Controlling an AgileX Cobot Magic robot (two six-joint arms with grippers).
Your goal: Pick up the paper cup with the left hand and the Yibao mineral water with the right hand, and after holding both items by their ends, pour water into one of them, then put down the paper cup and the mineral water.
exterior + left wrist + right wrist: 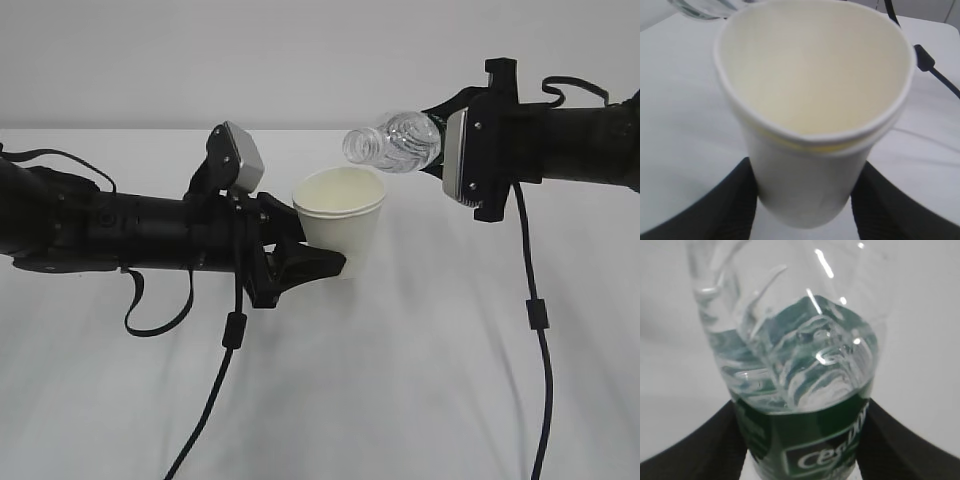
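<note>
- Left tool [305, 262] is clamped around the lower part of the paper cup [340, 225], holding it upright above the tabletop [400, 400]. In the left wrist view the cup [810, 125] looks dry inside and its rim is squashed a bit oval.
- Right tool [448, 155] is gripping the Yibao mineral water [395, 140] around its green label end, bottle tipped nearly sideways with the open neck right at the far edge of the cup rim.
- Right wrist view shows the bottle [800, 365] between the fingers [695, 445], with water [805, 365] pooled inside it.
- Biggest risk I'd guess: the mouth sits at the rim, not over the middle, so a faster tilt could dump water past the cup.
- Also, squeezing that thin cup harder might buckle it once it takes weight.
</note>
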